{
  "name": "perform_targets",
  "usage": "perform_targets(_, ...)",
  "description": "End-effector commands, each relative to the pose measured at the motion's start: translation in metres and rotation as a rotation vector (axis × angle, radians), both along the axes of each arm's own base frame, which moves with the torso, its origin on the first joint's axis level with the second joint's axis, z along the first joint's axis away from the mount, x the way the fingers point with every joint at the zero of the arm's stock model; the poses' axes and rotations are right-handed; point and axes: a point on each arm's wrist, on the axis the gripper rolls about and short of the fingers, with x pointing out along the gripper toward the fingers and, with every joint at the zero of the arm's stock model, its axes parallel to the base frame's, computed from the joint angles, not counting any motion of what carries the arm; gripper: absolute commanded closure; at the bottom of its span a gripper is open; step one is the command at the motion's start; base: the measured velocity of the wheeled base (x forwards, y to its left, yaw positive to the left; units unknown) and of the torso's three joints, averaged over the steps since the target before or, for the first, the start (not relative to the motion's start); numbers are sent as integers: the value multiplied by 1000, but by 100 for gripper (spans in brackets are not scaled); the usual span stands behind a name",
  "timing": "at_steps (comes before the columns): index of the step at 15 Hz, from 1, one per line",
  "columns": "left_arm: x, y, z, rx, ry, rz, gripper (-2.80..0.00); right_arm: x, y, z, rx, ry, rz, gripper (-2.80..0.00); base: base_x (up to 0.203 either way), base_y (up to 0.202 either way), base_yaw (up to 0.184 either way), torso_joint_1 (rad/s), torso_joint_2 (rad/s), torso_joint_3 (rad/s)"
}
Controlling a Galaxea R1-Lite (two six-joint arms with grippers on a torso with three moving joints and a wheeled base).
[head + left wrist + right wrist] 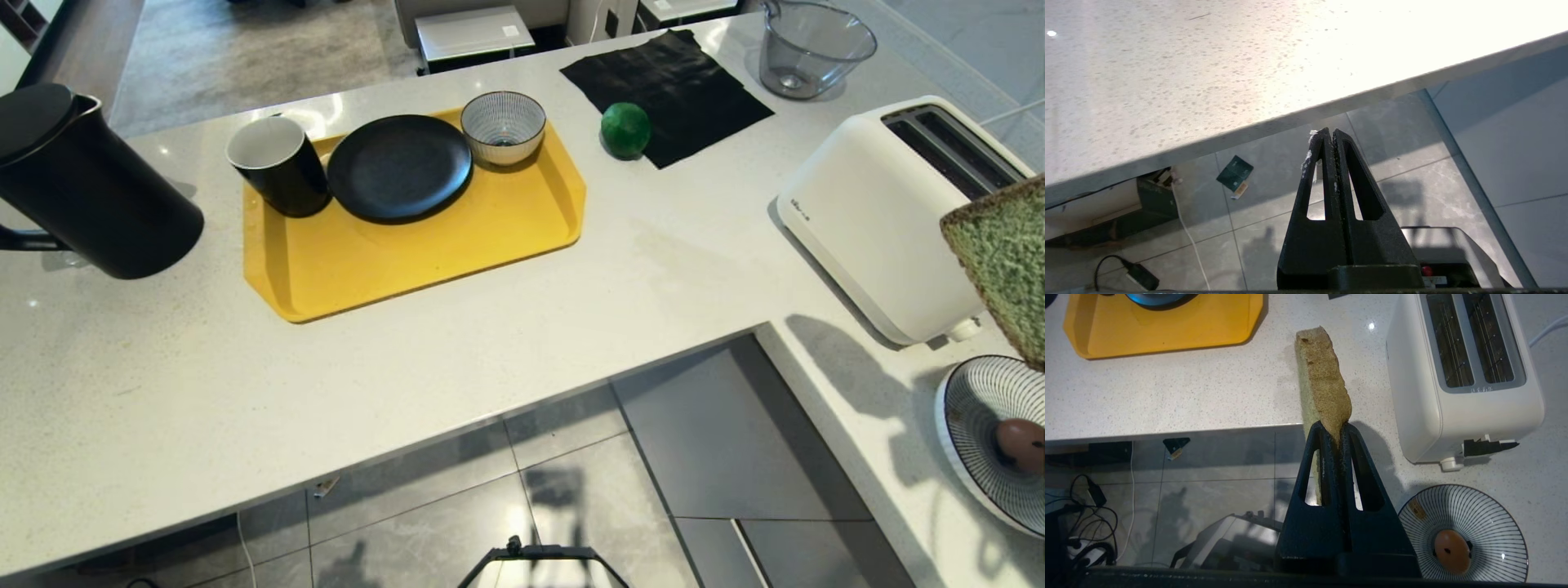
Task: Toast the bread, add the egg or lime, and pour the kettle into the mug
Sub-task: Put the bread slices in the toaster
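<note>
White L-shaped counter (457, 343), tiled floor below its inner corner. Yellow tray (424, 245) on the counter, taken here as the landmark. Left of the tray, well apart: black kettle (82, 184), lid on, handle running off the edge of the head view. Far right of the tray: white toaster (873, 212), two slots open on top, both bare, lever at the near end. Beyond the tray's right end: black mat (669, 94), and past it, at the counter's far edge, a clear jug (808, 49). On the tray, along its far side: black plate (398, 167) in the middle, mug (277, 167) touching the plate's left edge, striped bowl (503, 126) at the plate's right. Far right of the tray and nearer than the toaster: striped dish (1461, 535) with the egg (1452, 546) lying in it. Lime (625, 129) just right of the tray's far corner, resting at the mat's near-left edge. Bread (1323, 384) held in the air between tray and toaster, on edge, crust toward the wrist camera, above the counter's near edge, clear of the slots. Right gripper (1336, 430) clamped tight on the bread's lower end. Left gripper (1329, 134) pressed together with nothing between its jaws, hanging over the floor just off the counter's near edge, far from the tray.
</note>
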Motion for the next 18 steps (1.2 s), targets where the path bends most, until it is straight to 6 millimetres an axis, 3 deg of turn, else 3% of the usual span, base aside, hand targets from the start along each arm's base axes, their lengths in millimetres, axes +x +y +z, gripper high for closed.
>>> perform_targets(1, 1, 0, -4, -1, 14, 1, 0, 1, 0, -1, -3, 7, -1, 0, 0, 0, 0, 0, 0, 0)
perform_targets(9, 1, 0, -4, -1, 14, 1, 0, -3, -1, -4, 0, 4, 28, 0, 0, 0, 0, 0, 0, 0)
perform_targets(13, 1, 0, -4, -1, 14, 1, 0, -3, -1, -18, -71, 19, 21, 0, 0, 0, 0, 0, 0, 0)
perform_targets(18, 1, 0, -4, -1, 14, 1, 0, 8, 4, -17, -78, 43, 22, 0, 0, 0, 0, 0, 0, 0)
